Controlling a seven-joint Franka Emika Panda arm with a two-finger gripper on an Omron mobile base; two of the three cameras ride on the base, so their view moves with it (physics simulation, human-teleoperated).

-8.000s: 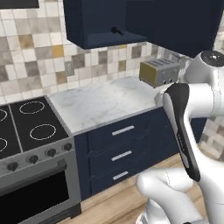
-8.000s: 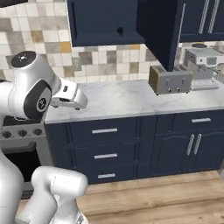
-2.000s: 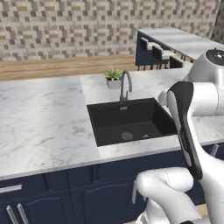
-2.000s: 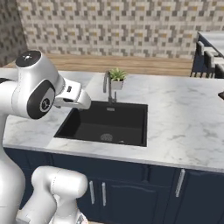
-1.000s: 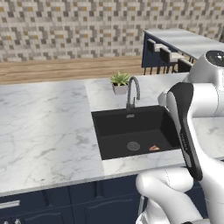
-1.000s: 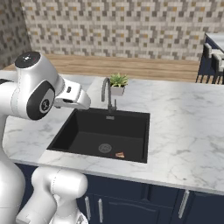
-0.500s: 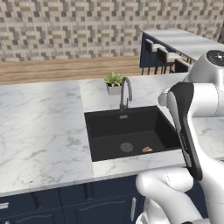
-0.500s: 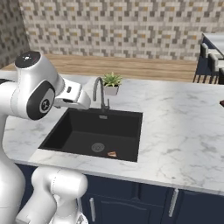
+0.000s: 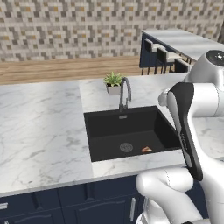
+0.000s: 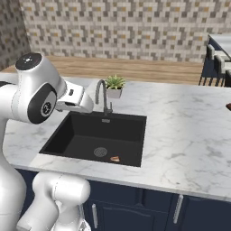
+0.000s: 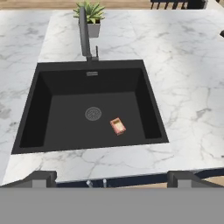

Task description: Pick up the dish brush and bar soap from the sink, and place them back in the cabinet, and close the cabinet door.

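Note:
The black sink (image 11: 41, 109) is sunk in the white marble counter, seen from above in the hand view. On its floor the small orange-tan bar soap (image 11: 117, 126) lies just right of the round drain (image 11: 93, 113); the soap (image 9: 147, 149) (image 10: 115, 159) is also in both base views. My gripper (image 11: 111, 178) hovers over the counter's front edge, open wide with nothing between its fingertips (image 11: 41, 177). I cannot make out the dish brush in the dark basin. The cabinet and the cabinet door are out of view.
A dark grey gooseneck faucet (image 9: 124, 92) rises behind the basin, with a small potted plant (image 9: 113, 82) beside it. Marble counter (image 10: 189, 135) stretches to both sides. A small dark thing (image 10: 228, 107) lies at the counter's far right edge. Stools (image 9: 164, 54) stand at a far island.
The whole picture has changed: the base has driven from the stove and wall cabinet to the sink, then settled with small sideways shifts. The gripper has stayed open.

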